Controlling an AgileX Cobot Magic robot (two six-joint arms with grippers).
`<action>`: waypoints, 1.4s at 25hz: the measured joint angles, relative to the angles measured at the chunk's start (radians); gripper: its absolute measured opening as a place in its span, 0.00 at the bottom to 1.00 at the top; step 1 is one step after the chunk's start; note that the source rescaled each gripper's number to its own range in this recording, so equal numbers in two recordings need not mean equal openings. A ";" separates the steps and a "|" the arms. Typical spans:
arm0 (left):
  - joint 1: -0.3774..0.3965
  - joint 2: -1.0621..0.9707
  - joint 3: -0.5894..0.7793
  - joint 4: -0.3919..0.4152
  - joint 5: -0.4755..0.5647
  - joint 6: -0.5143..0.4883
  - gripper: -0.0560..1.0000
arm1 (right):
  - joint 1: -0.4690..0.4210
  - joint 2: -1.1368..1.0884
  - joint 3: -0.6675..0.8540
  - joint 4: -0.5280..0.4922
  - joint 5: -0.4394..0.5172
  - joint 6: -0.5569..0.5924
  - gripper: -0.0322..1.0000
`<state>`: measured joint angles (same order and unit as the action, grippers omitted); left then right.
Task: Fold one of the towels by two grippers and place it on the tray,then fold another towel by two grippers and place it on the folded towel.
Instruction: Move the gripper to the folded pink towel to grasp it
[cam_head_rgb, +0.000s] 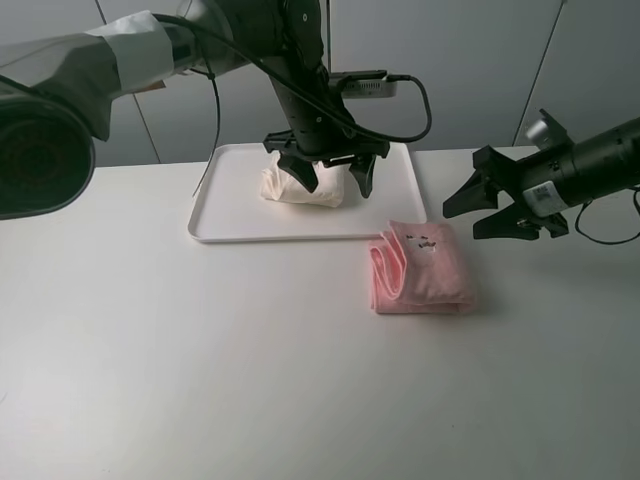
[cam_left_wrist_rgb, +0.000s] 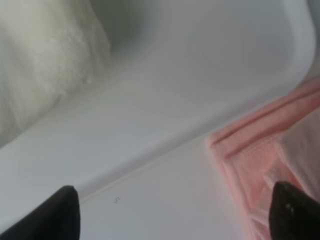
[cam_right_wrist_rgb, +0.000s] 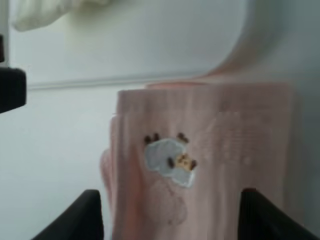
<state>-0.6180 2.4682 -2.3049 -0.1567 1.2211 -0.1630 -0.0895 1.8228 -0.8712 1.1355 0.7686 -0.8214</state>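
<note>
Exterior high shows us a plain white table (cam_head_rgb: 200, 380) backed by pale grey wall panels (cam_head_rgb: 480, 60). On it lies the white tray (cam_head_rgb: 230, 215), long side toward us, and the cream towel (cam_head_rgb: 300, 187) sits folded into a soft bundle in the tray's middle. The pink towel (cam_head_rgb: 424, 268) lies folded on the table just outside the tray's near right corner, its layered edges turned left. Our left gripper (cam_head_rgb: 328, 175) hangs over the cream towel with its fingers spread, holding nothing. Our right gripper (cam_head_rgb: 480, 210) hovers to the right of the pink towel, above the table, fingers parted and empty. Left wrist gives us what the high camera cannot: the tray's raised rim (cam_left_wrist_rgb: 295, 55) up close, with the pink hem (cam_left_wrist_rgb: 240, 145) seeming to lie right against it. Right wrist alone reveals a small embroidered animal patch (cam_right_wrist_rgb: 170, 161) on the pink towel's top face; the high view shows it only as dark specks.
</note>
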 joint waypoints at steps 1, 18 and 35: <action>0.000 0.000 0.000 0.000 0.000 0.004 0.98 | -0.004 0.000 0.000 -0.012 -0.014 0.005 0.64; 0.000 0.000 0.000 -0.025 0.000 0.035 0.98 | 0.100 0.115 -0.002 -0.087 -0.126 0.030 0.68; 0.000 0.000 0.000 -0.025 0.000 0.049 0.98 | 0.179 0.169 -0.008 -0.078 -0.174 0.054 0.67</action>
<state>-0.6180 2.4682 -2.3049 -0.1813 1.2211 -0.1140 0.0899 1.9916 -0.8797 1.0574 0.5944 -0.7678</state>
